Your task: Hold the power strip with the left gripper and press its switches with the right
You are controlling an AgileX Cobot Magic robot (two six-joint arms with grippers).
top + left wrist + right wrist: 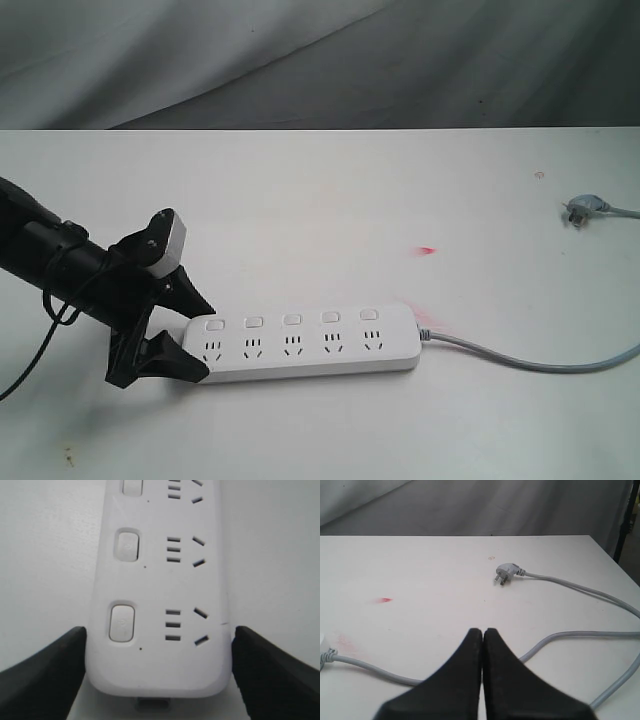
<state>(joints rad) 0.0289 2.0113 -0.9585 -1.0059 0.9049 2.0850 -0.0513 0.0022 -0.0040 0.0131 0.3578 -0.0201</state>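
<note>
The white power strip (300, 345) lies along the near part of the table, five switches (292, 320) in a row above its sockets. My left gripper (203, 340) straddles the strip's left end, one black finger against each long side. In the left wrist view the fingers (55, 670) press both edges of the power strip (160, 670), beside the end switch (122, 622). My right gripper (482, 630) is shut with nothing in it, above the grey cord (570, 635). It is out of the exterior view.
The grey cord (520, 360) runs from the strip's right end off the right edge. Its small grey plug (580, 210) lies at the far right of the table, and shows in the right wrist view as well (504, 573). A red mark (427, 250) stains the tabletop.
</note>
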